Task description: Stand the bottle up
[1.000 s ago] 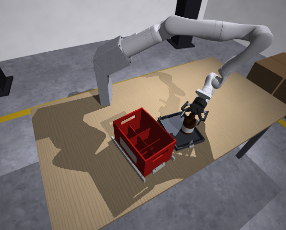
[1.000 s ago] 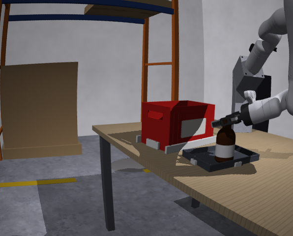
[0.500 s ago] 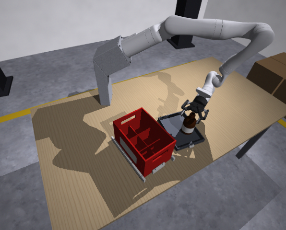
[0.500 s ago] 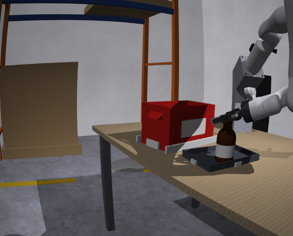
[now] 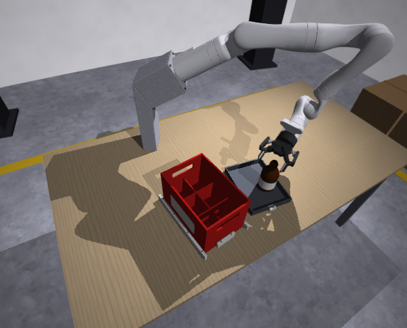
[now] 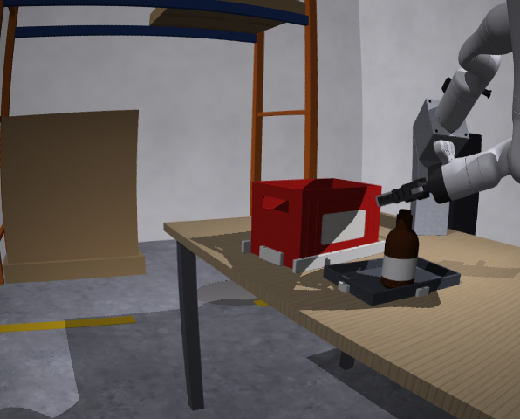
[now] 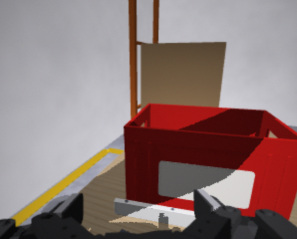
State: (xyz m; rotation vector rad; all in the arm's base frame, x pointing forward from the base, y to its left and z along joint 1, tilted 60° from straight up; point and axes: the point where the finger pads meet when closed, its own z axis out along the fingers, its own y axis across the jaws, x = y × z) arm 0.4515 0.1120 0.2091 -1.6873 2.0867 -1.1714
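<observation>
While bottle [image 5: 268,178] stood upright on tray [image 5: 269,203], centre-right of top view, gripper [image 5: 278,155] hung wide open above cap, holding nothing; standing-up step looked done, next move: clear retreat without knocking it.

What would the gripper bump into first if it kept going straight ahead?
Probably the red crate: the open gripper points almost level at its side wall, just above the bottle. How far off the crate is, is hard to judge.
</observation>
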